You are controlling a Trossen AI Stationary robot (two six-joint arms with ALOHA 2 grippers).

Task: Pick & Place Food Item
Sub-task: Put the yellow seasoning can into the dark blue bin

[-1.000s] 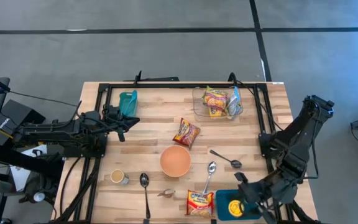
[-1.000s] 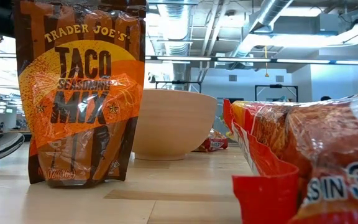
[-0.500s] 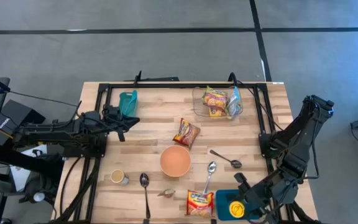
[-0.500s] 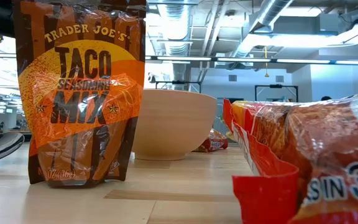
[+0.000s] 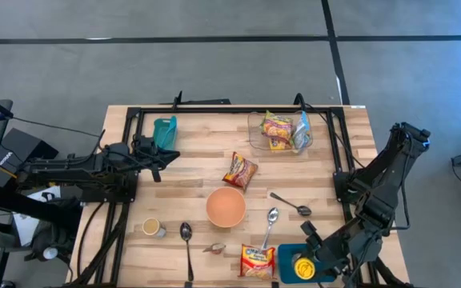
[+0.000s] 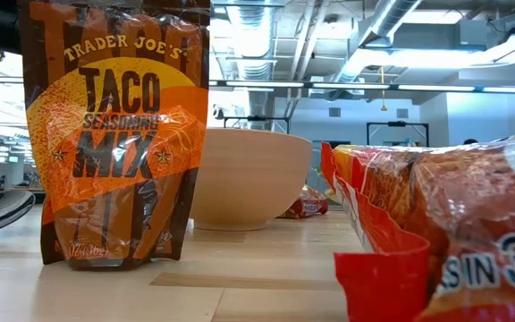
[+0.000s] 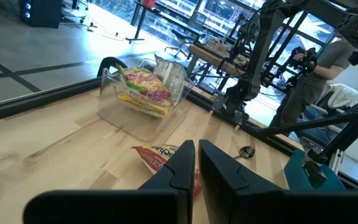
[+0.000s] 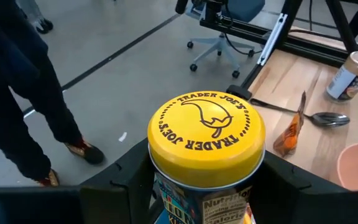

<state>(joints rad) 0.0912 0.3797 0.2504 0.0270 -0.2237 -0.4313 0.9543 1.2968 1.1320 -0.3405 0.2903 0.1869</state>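
Now the right gripper (image 8: 204, 180) has its jaws clamped around a yellow-lidded can (image 8: 207, 134), one dark finger on each side of the body just under the lid. The can stands upright, its long axis vertical and its lid facing the wrist camera. From above, it sits at the near right corner of the tabletop (image 5: 190, 160), over a teal patch, with the right arm folded low behind it. Whether its base rests on the surface or hangs just clear, I can't quite say.

The clear bin (image 5: 281, 132) of snack packets lies at the far edge, well apart from the can, and that's my guess for the drop-off. The pink bowl (image 5: 226, 206) is nearer, toward the middle. Either way neither arm is the closer one by far.

The left gripper (image 7: 194, 163) waits at the left side, jaws pressed together and holding nothing.

Compared with a second back, the can and gripper have turned slightly in place; everything else is unmoved.
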